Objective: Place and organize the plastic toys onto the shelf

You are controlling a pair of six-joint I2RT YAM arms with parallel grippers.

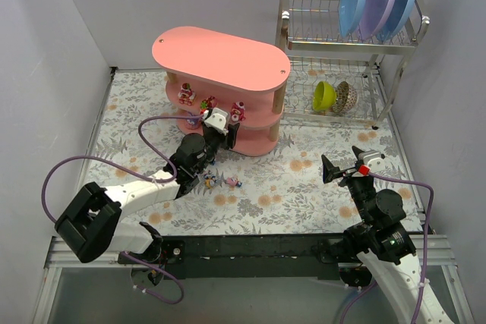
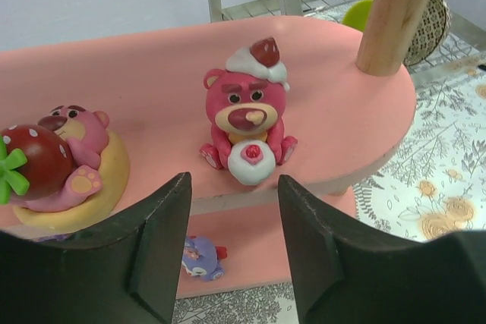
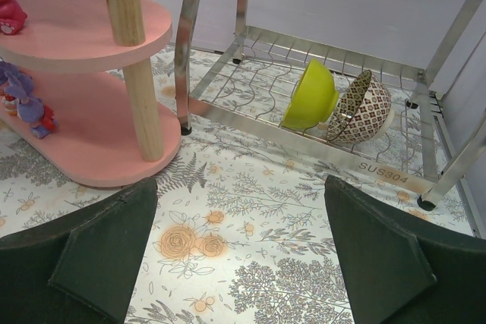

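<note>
Item: plastic toys, partly shelved. A cream-capped pink bear (image 2: 247,123) stands upright on the middle tier of the pink shelf (image 1: 220,55), near the front edge. A ring-seated bear (image 2: 64,161) lies at its 9 o'clock, apart from it, and a purple figure (image 2: 201,257) sits on the bottom tier at its 6 o'clock. At least two loose toys (image 1: 209,180) lie on the floral counter (image 1: 304,187), at 6 o'clock of the shelf and just beside the left forearm. Left gripper (image 2: 234,187): fingers apart, nothing between them, at 6 o'clock of the cream-capped bear and just short of the tier's lip. Right gripper (image 3: 241,187): fingers apart and empty, over the counter and well apart from the shelf. The dish rack (image 3: 380,165) with its green bowl (image 3: 311,96) and patterned bowl (image 3: 364,108) is at its 1 o'clock. Hazards, as judged:

- A forward or upward drift of the left gripper could catch the tier edge or nudge the bear, which stands close enough to the lip to topple to the tier below or the counter.
- A sideways sweep toward 9 o'clock could roll the ring-seated bear.
- The wooden post (image 2: 399,13) at 2 o'clock narrows the room on that side.
- The loose toys are tiny, so an off-centre pinch may squirt one away, and a lowered forearm could scatter them.
- The middle tier has room between its toys, but a further placement risks knocking its neighbours.
</note>
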